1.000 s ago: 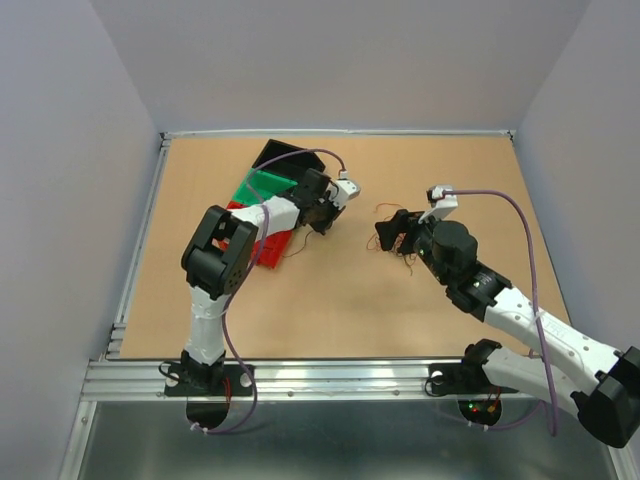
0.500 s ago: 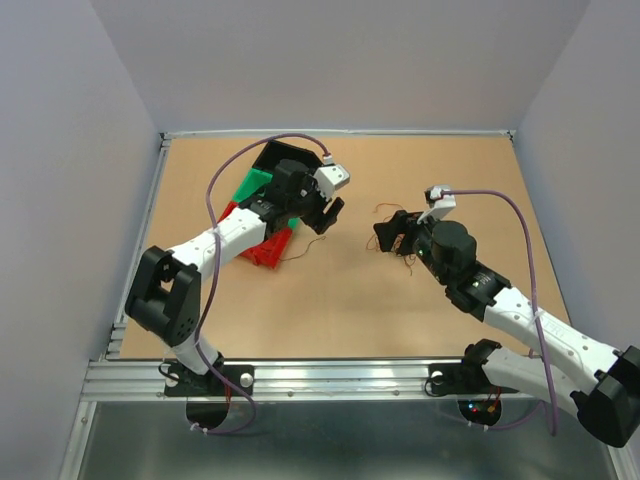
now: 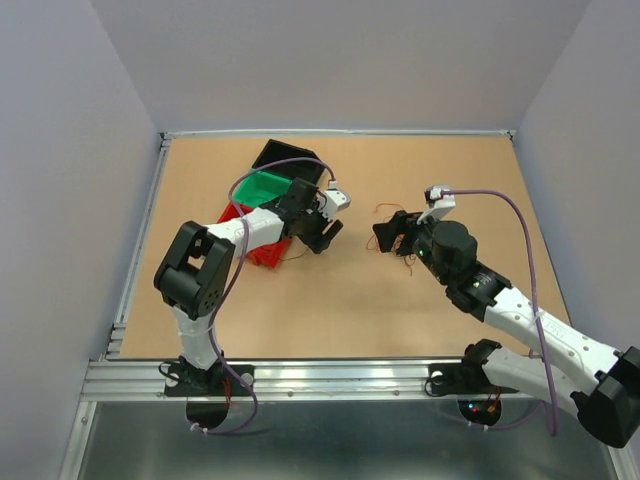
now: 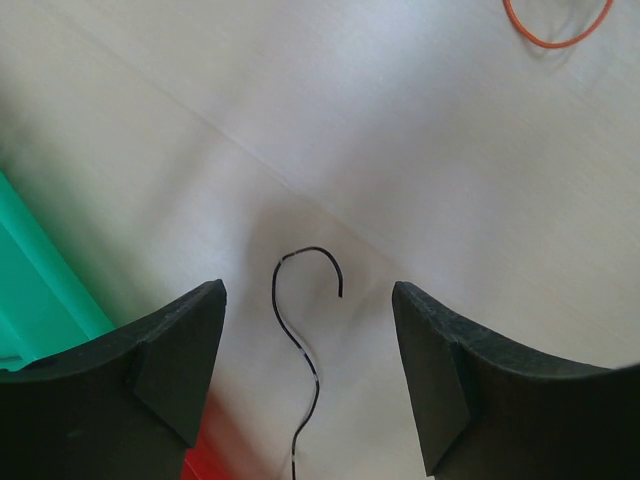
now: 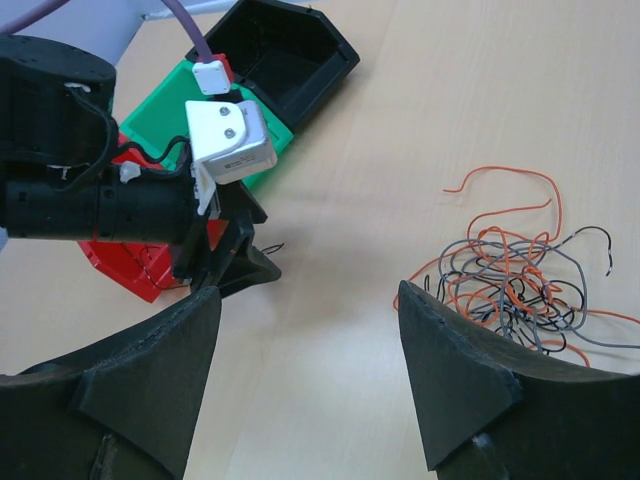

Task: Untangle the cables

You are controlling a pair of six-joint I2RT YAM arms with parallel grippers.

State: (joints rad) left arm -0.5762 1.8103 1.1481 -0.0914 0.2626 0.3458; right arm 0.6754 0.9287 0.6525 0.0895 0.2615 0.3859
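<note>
- Our left gripper has its fingers spread wide and pinches nothing. 1 loose black wire lies flat on the table in the gap between them, touching neither finger.
- That wire sits well apart from the main bunch and partly in the red bin, just beside the green bin, with the black bin behind them. We judge it was singled out for sorting, though it lies only partly on the wood, its other end in the red bin.
- The cables, a wiry knot of orange, grey and black strands, rest on the table to the right of centre, close by our right gripper.
- The right gripper is also spread and empty. It hangs over the knot, so we think it is placed to reach in for the next strand.
- 1 orange wire curls alone at the edge of the left wrist view.
</note>
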